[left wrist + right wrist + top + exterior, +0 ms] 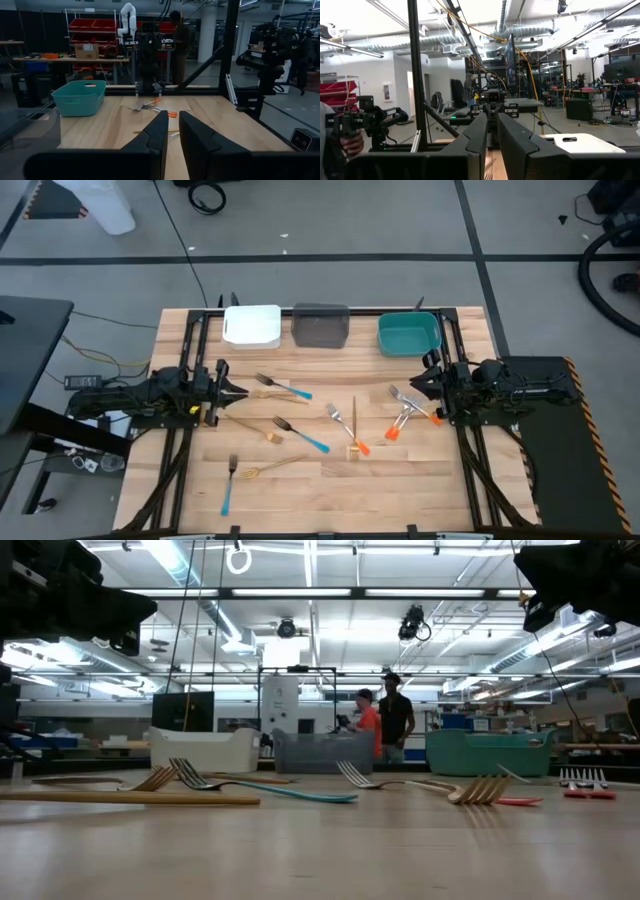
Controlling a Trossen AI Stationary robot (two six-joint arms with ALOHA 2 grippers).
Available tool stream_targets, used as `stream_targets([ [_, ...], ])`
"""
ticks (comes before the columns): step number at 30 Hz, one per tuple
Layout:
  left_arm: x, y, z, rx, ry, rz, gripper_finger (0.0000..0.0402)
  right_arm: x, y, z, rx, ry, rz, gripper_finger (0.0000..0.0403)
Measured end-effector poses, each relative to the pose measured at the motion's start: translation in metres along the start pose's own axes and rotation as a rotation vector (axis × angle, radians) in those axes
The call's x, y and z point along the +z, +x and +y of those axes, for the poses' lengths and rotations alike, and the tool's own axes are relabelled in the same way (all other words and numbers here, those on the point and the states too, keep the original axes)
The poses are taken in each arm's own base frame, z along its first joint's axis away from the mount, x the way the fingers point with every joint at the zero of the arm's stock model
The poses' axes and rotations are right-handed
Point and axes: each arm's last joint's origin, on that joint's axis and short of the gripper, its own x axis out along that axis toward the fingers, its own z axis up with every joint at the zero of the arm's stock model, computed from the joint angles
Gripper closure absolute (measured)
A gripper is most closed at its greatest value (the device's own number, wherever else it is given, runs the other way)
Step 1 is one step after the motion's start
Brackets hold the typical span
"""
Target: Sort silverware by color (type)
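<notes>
The wooden table [400,480] carries three bins along its far edge: white bin [252,325], grey bin [320,326], teal bin [409,333]. The silverware [300,428] lies scattered on the middle of the table, none in a bin. The left gripper [240,391] and the right gripper [415,388] wait at the two sides, each with fingers nearly together, a thin gap, holding nothing.
</notes>
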Motion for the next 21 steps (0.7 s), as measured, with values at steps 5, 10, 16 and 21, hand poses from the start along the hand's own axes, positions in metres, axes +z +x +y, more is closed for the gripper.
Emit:
stream_targets([
  [5, 0.003, 0.000, 0.000, -0.001, -0.018, -0.031, 0.0347, 0.000, 0.000, 0.000, 0.000, -0.001, -0.001, 0.0346],
  [10, 0.005, 0.000, 0.000, -0.002, -0.017, -0.047, 0.0347, 0.003, 0.000, -0.001, -0.028, 0.014, -0.033, 0.0346],
  [16, 0.013, -0.001, 0.000, 0.006, -0.011, -0.132, 0.0347, 0.014, -0.001, 0.000, -0.024, -0.030, -0.146, 0.0346],
  [21, 0.021, -0.002, 0.001, 0.060, -0.008, -0.220, 0.0347, 0.022, -0.002, 0.000, -0.029, -0.004, -0.227, 0.0346],
])
